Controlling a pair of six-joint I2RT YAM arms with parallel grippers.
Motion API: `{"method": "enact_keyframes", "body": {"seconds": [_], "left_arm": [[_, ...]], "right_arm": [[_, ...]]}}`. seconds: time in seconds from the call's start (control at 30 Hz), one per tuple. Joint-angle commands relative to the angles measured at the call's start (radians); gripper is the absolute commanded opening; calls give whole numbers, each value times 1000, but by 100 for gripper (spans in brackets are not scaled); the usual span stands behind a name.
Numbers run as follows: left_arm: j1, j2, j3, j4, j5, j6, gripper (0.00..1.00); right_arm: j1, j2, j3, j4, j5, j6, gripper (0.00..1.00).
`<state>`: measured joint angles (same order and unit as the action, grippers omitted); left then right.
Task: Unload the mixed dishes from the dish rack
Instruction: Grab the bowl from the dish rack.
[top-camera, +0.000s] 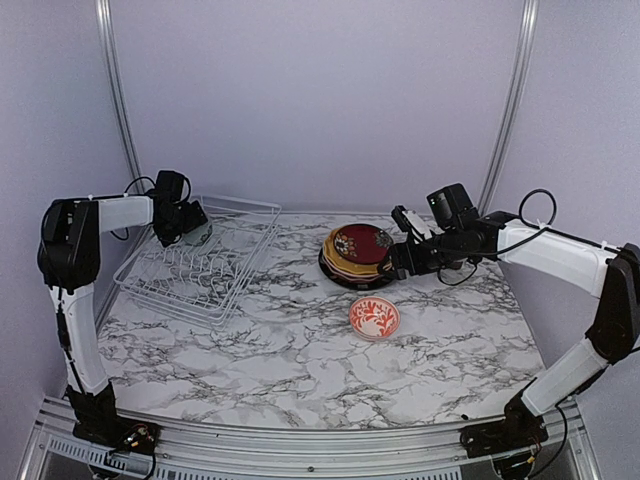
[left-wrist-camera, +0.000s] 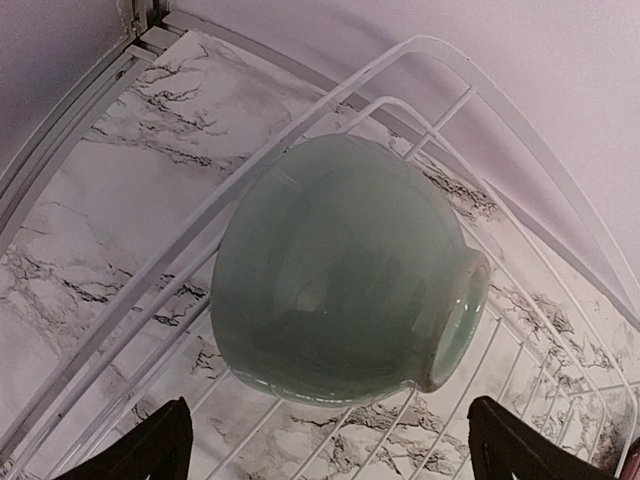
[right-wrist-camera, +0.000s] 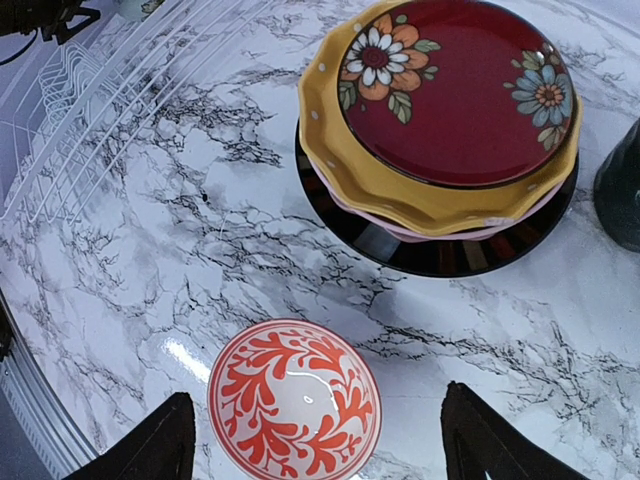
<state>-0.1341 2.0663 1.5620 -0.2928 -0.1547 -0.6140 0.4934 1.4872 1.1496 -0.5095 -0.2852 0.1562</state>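
- Hovering over the 12 o'clock end of the dish rack (top-camera: 205, 280), the left gripper (left-wrist-camera: 330, 440) is keeping its jaws wide apart and is gripping nothing.
- The pale green bowl (left-wrist-camera: 340, 270) is lying on its side inside the rack, against the white wires. In the left wrist view its foot ring is pointing toward 4 o'clock. It is sitting just ahead of the spread jaws, which are not touching it.
- The rack is resting at about 10 o'clock on the marble table (top-camera: 300, 370), and only the green bowl is showing in it.
- The right gripper (right-wrist-camera: 318, 420) is hanging above the table at about 2 o'clock, its jaws also spread wide and holding nothing.
- A red-and-white patterned bowl (right-wrist-camera: 295, 400) is standing upright on the marble. In the right wrist view it is showing between the two jaws, below them.
- A stack of plates is sitting at about 1 o'clock on the table, well apart from the rack. The dark red floral plate (right-wrist-camera: 455, 90) is lying on top. The orange-yellow scalloped plate (right-wrist-camera: 330, 130) is lying under it, then a thin pink plate (right-wrist-camera: 480, 232), and the black plate (right-wrist-camera: 450, 255) is at the bottom.
- The dark teal mug (right-wrist-camera: 620, 190) is standing just beside the stack at its 3 o'clock side, and the frame is cutting it off there. Whether it is touching the black plate I cannot tell.
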Motion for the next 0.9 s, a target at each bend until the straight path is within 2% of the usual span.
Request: {"method": "enact_keyframes", "body": {"seconds": [0.0,0.87], "left_arm": [[9,17,-12,66,6,51,99],[35,57,-79,239,46,161,99]], "right_arm": [[-1,-28,15,-14,-5,1,81],[-1,-17,16,-21,-3,-3,80]]}}
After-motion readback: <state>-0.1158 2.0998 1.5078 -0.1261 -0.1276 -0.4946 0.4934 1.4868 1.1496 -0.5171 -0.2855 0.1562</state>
